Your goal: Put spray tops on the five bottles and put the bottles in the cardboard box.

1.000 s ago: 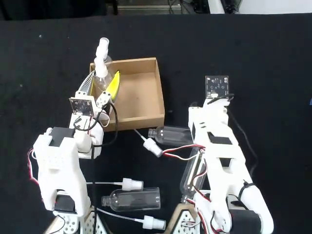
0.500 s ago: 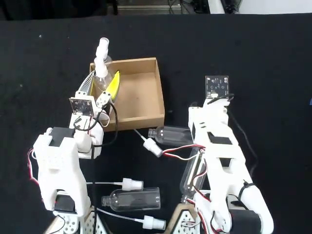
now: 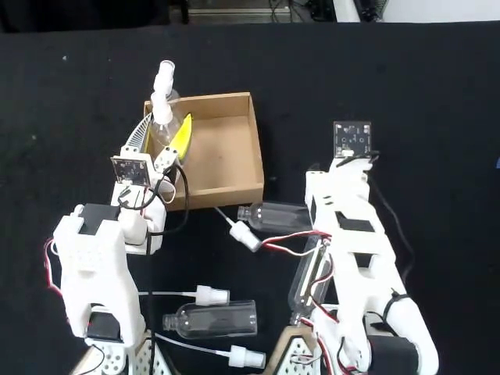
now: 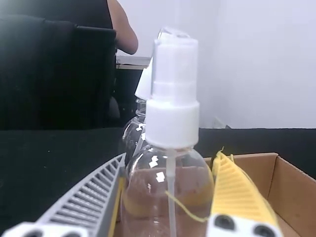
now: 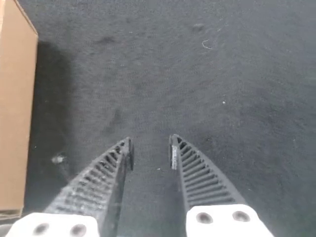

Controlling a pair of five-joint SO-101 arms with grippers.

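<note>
Five bottles, three loose spray tops, one cardboard box at eleven o'clock on black tabletop. Left pincer clamps one capped bottle; right pincer is mostly shut.

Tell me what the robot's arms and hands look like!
Both arms, left arm and right arm, are chunky white plastic blocks with black motors, trailing red, white and black wires. Each wrist carries a small square circuit board. The left hand has one grey ribbed finger and one yellow finger; the right hand has two dark grey ribbed fingers.
</note>
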